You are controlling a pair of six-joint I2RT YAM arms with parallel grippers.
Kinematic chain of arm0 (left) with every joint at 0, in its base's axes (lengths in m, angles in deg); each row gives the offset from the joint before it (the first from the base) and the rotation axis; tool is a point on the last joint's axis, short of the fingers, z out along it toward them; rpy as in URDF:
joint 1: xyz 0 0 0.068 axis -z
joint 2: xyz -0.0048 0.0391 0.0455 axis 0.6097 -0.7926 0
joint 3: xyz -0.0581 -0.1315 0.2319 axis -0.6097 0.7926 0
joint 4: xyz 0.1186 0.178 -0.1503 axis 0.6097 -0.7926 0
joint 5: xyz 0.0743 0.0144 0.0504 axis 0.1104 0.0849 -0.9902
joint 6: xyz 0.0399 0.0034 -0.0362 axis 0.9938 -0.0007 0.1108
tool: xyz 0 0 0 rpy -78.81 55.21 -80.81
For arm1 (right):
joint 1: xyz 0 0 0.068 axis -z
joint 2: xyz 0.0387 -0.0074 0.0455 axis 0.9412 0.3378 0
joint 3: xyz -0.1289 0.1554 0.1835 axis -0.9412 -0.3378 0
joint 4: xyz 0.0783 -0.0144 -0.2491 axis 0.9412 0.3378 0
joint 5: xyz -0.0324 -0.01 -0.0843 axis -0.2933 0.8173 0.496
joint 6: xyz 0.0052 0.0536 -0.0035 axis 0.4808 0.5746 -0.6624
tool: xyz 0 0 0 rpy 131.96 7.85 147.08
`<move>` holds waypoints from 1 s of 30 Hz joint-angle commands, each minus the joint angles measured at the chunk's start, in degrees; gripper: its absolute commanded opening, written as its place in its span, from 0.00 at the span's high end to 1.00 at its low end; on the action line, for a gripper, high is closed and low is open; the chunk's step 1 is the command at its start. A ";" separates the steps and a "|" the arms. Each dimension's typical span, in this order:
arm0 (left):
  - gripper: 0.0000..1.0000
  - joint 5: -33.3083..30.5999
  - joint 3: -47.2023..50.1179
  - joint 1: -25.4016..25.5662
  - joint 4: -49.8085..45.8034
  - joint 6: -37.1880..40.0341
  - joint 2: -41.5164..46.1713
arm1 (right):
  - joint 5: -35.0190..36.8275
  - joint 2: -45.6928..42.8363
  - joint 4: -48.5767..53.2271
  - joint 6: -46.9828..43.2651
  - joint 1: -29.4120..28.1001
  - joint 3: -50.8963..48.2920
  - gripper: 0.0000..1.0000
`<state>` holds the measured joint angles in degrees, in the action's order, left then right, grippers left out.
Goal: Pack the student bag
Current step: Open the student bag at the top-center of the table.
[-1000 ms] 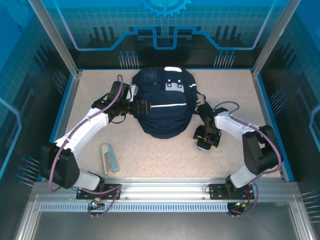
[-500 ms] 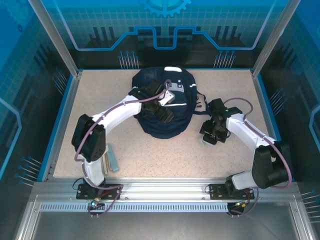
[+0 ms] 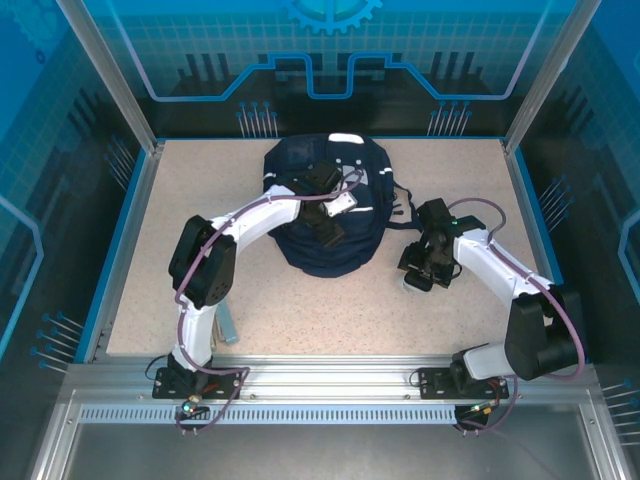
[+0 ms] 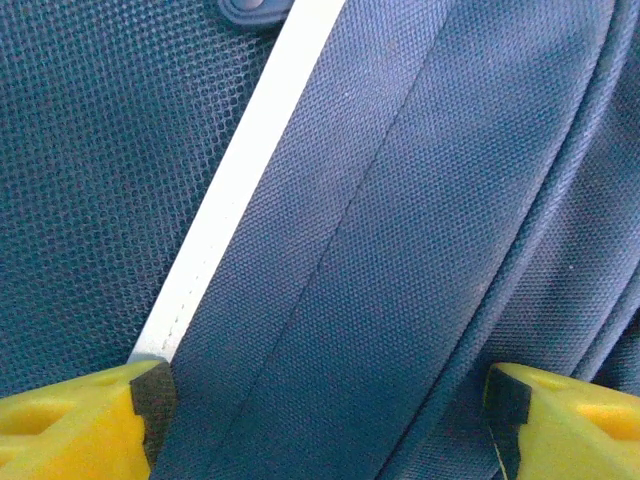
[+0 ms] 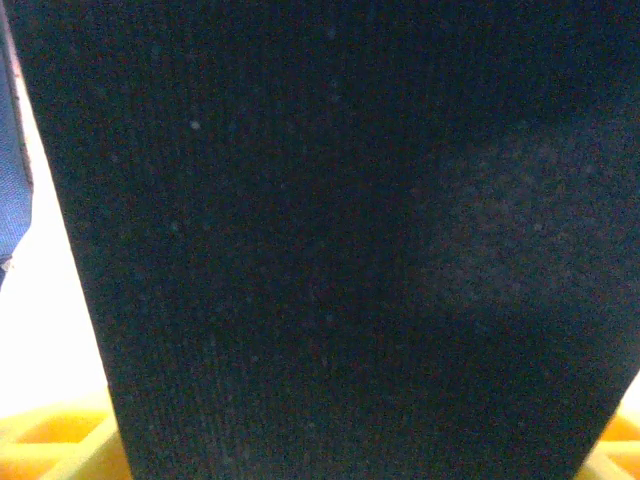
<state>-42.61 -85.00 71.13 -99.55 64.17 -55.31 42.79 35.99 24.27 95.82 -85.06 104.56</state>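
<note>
The student bag (image 3: 335,258), dark navy with thin white stripes and a white-grey patch near its top, lies mid-table. My left gripper (image 3: 328,228) presses down on the middle of the bag. Up close its yellow fingertips (image 4: 70,415) stand wide apart, open, on navy fabric beside a white stripe (image 4: 250,150). My right gripper (image 3: 420,272) hangs just right of the bag near a dark strap (image 3: 404,212). A black fabric thing (image 5: 330,230) fills the whole gap of the right gripper (image 5: 350,440), which is shut on it.
A small flat light-blue item (image 3: 230,327) lies near the table's front left, partly hidden by my left arm. Blue walls and metal posts ring the speckled table (image 3: 480,180). Bare tabletop lies in front of the bag.
My left arm swung from the bag's left side onto its top and folded at the elbow. The right gripper moved a little back and right with the black thing.
</note>
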 commanded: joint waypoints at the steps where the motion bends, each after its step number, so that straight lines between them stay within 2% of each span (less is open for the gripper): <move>1: 0.17 -6.60 -0.66 0.52 2.07 4.58 -1.16 | -0.83 -0.74 0.01 -0.46 0.61 0.01 0.26; 3: 0.22 -9.04 -0.41 0.79 3.37 5.49 -1.28 | -1.07 -0.79 -0.06 -0.36 0.60 0.15 0.26; 6: 0.34 -11.58 -0.36 1.12 4.39 6.39 -0.49 | -1.18 -0.78 0.03 -0.37 0.60 0.39 0.26; 14: 0.79 -10.69 0.41 1.24 7.24 6.50 5.26 | -1.58 -1.38 0.47 -0.42 0.57 1.25 0.26; 19: 0.99 -9.61 1.21 1.84 9.20 6.22 9.23 | -2.56 -2.04 0.68 -1.19 0.49 1.97 0.26; 24: 1.00 -8.38 2.93 2.18 13.25 3.17 14.29 | -6.83 -2.34 -0.52 -4.90 -1.14 3.81 0.26; 30: 1.00 -2.86 5.56 2.86 17.84 -2.72 21.11 | -15.79 -1.46 -2.74 -8.42 -4.94 8.33 0.26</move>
<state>-50.11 -79.43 72.99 -88.01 66.31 -40.40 33.48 35.03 23.14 90.45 -88.17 109.63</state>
